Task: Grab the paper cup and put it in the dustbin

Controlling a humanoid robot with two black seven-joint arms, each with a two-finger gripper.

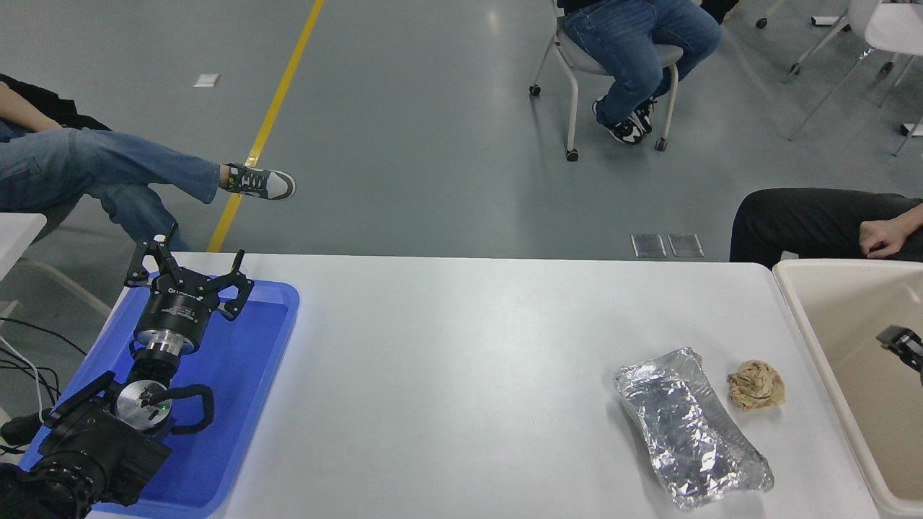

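The cream-beige dustbin [829, 264] stands at the table's right end, cut off by the picture's edge. No paper cup shows in it or anywhere on the table. Only a small black part of my right gripper [901, 341] pokes in from the right edge, above the dustbin's inside; what it holds, if anything, is out of frame. My left gripper [189, 274] is parked open and empty over the blue tray [267, 339] at the lower left.
A crinkled silver foil bag [689, 429] and a crumpled brown paper ball [756, 386] lie just left of the dustbin. A person's hand [885, 236] rests behind the dustbin. Other people sit beyond the table's far edge.
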